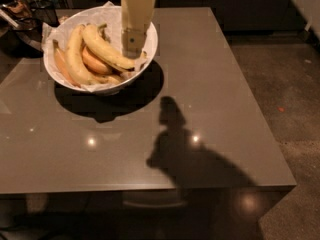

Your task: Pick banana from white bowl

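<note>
The white bowl (131, 77), lined with crinkled white paper, stands at the back left of the grey table (210, 109). Several bananas lie in it. The long, gently curved yellow banana (106, 48) lies on top, running from upper left to lower right, its dark tip near the bowl's right rim. A more strongly curved yellow banana (75, 54) lies to its left, and an orange-tinted one (95, 64) lies beneath. My gripper (133, 45), pale yellow, hangs down from the top edge over the right part of the bowl, its tip just above the long banana's right half.
Dark cluttered objects (22, 14) sit beyond the table's back left corner. The arm's shadow (180, 149) falls across the table's middle. The table's front edge runs near the bottom, and bare floor (290, 84) lies to the right.
</note>
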Controlling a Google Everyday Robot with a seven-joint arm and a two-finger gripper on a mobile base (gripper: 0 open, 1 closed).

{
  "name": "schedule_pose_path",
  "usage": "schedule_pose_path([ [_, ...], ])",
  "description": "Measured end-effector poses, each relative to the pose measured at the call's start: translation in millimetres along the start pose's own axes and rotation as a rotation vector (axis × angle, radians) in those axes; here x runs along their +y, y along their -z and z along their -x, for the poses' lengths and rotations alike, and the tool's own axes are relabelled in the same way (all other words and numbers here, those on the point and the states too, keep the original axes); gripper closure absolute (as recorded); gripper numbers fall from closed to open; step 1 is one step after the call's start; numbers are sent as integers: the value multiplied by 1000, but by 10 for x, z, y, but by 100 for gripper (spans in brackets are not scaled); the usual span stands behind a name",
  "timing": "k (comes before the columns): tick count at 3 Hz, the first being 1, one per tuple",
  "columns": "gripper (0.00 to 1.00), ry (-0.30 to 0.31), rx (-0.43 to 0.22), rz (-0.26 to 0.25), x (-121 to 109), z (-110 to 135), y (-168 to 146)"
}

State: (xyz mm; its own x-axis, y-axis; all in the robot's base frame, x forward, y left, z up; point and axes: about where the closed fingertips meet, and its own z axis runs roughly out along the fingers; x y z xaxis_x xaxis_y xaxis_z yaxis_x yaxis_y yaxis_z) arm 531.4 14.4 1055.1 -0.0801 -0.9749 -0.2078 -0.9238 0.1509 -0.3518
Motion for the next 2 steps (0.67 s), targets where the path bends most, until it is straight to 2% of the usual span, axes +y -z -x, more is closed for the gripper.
schedule_pose_path([
  [1, 0, 45, -18, 11, -220, 404, -229],
  [2, 0, 26, -58, 2, -254, 509, -251],
])
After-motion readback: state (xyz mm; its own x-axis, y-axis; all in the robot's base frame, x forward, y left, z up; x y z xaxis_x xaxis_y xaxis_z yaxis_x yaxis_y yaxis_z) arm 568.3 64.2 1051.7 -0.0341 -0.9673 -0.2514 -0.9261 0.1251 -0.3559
